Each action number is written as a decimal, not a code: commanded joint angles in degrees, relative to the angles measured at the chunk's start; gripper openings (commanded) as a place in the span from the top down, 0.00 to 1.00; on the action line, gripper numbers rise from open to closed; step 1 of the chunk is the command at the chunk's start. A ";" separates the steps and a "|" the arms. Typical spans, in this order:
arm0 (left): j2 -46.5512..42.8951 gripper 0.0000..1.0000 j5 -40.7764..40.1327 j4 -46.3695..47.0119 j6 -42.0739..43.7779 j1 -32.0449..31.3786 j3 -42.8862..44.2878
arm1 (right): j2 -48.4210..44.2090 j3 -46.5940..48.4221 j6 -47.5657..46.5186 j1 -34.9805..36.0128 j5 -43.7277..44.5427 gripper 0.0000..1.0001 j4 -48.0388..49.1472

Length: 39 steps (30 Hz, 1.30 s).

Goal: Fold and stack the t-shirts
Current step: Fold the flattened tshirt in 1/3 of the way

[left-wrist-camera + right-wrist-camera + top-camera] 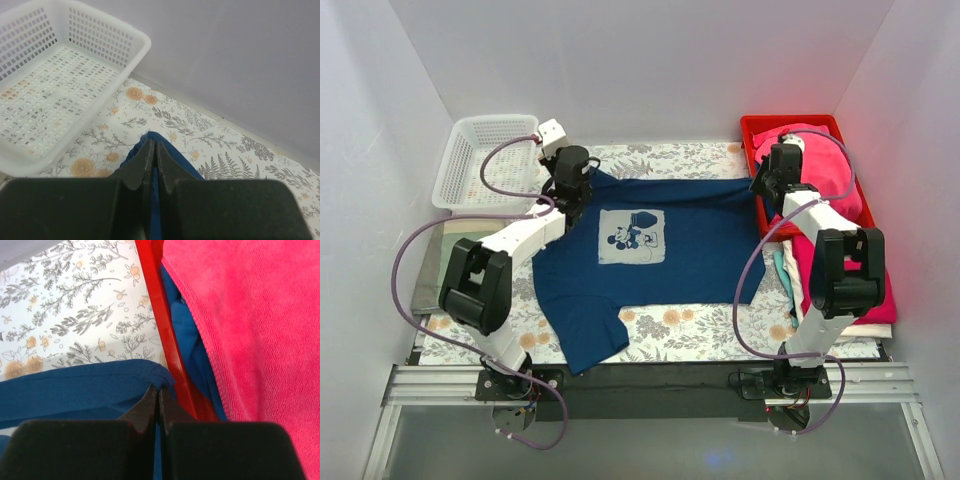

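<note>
From above, a white basket [485, 160] sits at the far left of the counter [690, 325]. Its bottom, full of little holes, shows. A red bin [757, 135] sits at the far right, and pink cloth [825, 165] is heaped in it. The navy shirt [710, 240] is spread out between the two arms, its far edge held up off the counter. Its print [631, 238] is a pale blue square with a cartoon mouse. It is too small to read any words. The left end effector [576, 200] is at the shirt's far left corner. The right end effector [767, 188] is at its far right corner, just beside the bin. Folded pink shirts [870, 295] lie in a pile at the right, near the right arm.

In the left wrist view, the left end effector [152, 150] is squeezed tight on a fold of the navy shirt [175, 160]. The basket [65, 75] is near, off to the left, with the flowery counter [225, 145] past it.

In the right wrist view, the right end effector [156, 392] is squeezed tight on the edge of the navy shirt [75, 390]. The red bin [160, 325] wall is just beside it. Inside the bin, pink cloth [250, 330] lies over some blue cloth [185, 325].
</note>
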 commanded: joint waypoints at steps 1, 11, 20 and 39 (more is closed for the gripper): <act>-6.75 1.00 -2.62 -4.39 -4.60 -1.06 -3.65 | -2.75 -2.49 0.06 -0.16 -0.55 0.99 1.24; -19.41 1.00 -4.29 -13.35 -14.53 -2.82 -14.99 | -7.67 -9.26 -0.03 -0.16 -0.90 0.99 1.42; -23.37 1.00 -3.50 -21.52 -20.86 -2.91 -20.53 | -9.17 -15.32 0.41 -0.16 -0.55 0.99 1.33; -21.26 1.00 -0.07 -35.24 -35.28 -2.99 -22.47 | -7.49 -16.46 7.08 0.10 4.10 0.68 -12.02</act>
